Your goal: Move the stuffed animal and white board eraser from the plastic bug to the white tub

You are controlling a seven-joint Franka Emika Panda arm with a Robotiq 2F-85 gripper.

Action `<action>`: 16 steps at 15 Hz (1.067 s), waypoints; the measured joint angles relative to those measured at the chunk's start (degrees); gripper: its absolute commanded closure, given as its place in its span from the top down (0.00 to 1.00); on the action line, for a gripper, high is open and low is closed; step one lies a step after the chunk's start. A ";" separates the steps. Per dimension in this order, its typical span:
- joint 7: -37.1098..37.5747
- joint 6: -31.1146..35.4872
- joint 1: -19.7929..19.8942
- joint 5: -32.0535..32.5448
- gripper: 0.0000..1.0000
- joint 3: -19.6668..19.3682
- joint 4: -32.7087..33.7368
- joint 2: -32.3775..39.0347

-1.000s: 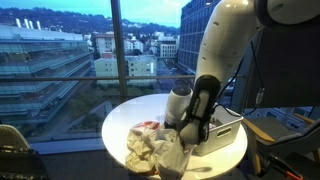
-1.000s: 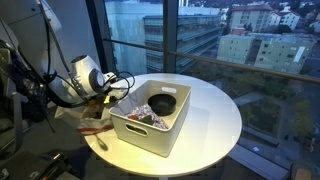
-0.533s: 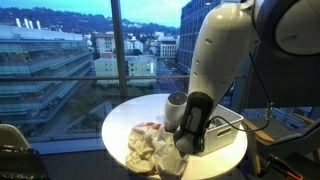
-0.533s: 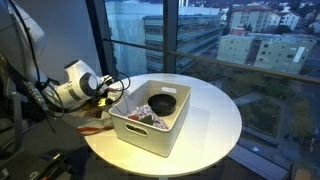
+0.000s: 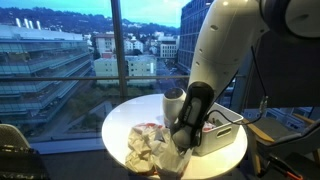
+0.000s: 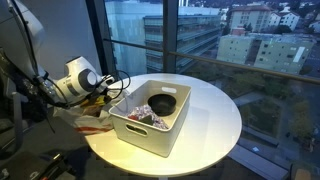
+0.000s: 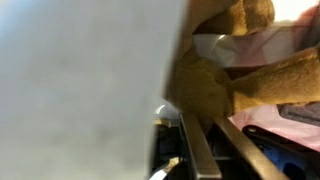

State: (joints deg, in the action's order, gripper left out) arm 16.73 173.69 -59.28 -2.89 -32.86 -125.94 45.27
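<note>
Looking at the wrist view: tan plush stuffed animal sits right at the tips of the Robotiq gripper, over the crumpled clear plastic bag and just beside the white plastic tub. Can't tell if the jaws have closed on it. Likely light, soft, squashy; pinch the body, not a limb. Bag film probably slippery. Eraser not visible. Round white table, tall glass windows beyond.

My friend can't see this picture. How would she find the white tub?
Look at the round white table by the big windows. The white tub sits on it, a boxy bin with straight sides. It is the only stiff box there, with a dark bowl inside, unlike the crumpled bag beside it.
</note>
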 measured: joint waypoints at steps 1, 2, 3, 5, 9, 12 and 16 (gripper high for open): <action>-0.70 -2.51 0.71 0.54 0.08 0.46 0.08 -1.50; -1.33 -5.20 1.64 1.39 0.08 1.01 0.18 -3.23; -1.76 -8.07 2.75 2.60 0.08 1.59 0.32 -5.13; -2.13 -14.18 5.44 5.51 0.08 3.08 0.69 -9.24; -4.71 -28.28 14.51 9.93 0.08 10.54 2.34 -17.81; -11.72 -38.37 25.90 8.48 0.08 21.64 3.63 -24.18; -16.29 -46.64 38.20 5.14 0.08 31.92 5.45 -29.70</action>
State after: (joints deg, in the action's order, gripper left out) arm 0.44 127.05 -21.08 2.25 -0.93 -120.49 15.57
